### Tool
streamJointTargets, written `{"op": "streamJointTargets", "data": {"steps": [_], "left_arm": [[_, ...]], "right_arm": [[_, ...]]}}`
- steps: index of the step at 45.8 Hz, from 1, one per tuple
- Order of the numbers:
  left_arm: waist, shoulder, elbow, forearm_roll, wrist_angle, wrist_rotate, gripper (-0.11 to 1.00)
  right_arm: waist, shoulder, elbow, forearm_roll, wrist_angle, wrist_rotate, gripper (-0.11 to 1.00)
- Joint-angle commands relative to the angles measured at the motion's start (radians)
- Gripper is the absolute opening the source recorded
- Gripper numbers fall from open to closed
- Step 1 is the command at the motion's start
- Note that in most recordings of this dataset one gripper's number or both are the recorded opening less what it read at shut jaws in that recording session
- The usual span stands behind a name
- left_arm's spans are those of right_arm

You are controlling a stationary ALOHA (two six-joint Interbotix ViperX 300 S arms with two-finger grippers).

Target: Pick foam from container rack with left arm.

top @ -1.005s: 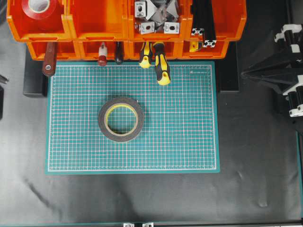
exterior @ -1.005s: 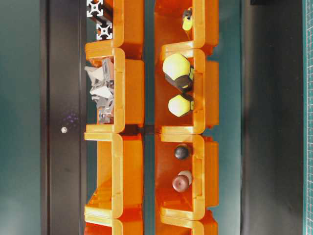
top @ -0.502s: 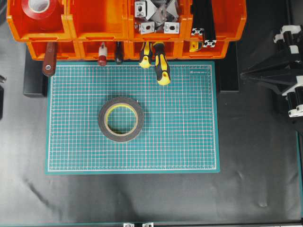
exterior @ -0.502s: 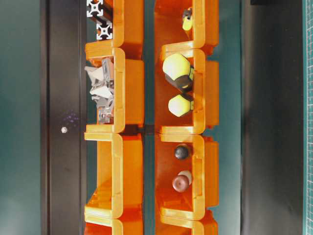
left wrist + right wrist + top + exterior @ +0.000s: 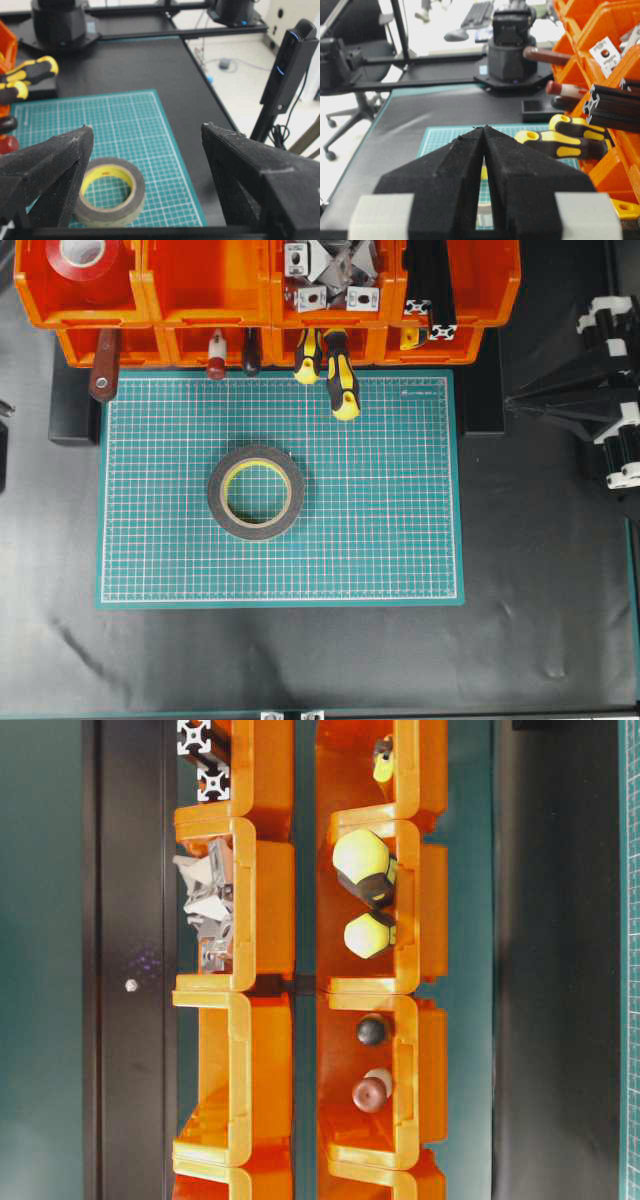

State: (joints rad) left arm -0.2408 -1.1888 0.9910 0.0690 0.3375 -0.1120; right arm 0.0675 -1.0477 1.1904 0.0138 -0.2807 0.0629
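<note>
In the left wrist view the left gripper (image 5: 145,165) is spread wide with nothing between its fingers (image 5: 55,165); the foam (image 5: 110,197) lies just below and ahead of them, apart from both pads. So the foam is released, not held. In the overhead view it lies flat on the green mat (image 5: 400,540), left of the mat's middle, its dark grey side facing up and its centre showing the grid through it.

The right gripper (image 5: 484,165) has its jaws pressed together on nothing and sits off the mat's right edge.

Farther back, the rack (image 5: 200,290) spans the mat's top edge. Its upper bins hold a red tape roll (image 5: 82,258), metal brackets (image 5: 330,275) and black profiles (image 5: 430,285); the second bin from the left shows nothing inside. Screwdriver handles (image 5: 340,380) poke from the lower row.

As a judgement: the picking looks done, foam out of the rack and set down on the mat. What seems left is only for the left arm to clear away.
</note>
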Motion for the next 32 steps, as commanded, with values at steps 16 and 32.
{"op": "streamJointTargets", "data": {"steps": [16, 32], "left_arm": [[0.0, 0.0, 0.006, -0.002, -0.009, -0.002, 0.84], [-0.002, -0.031, 0.008, -0.002, -0.009, -0.003, 0.84]], "right_arm": [[0.002, 0.003, -0.014, 0.002, 0.003, 0.0, 0.0], [0.002, 0.003, -0.012, 0.003, 0.003, 0.002, 0.0]]}}
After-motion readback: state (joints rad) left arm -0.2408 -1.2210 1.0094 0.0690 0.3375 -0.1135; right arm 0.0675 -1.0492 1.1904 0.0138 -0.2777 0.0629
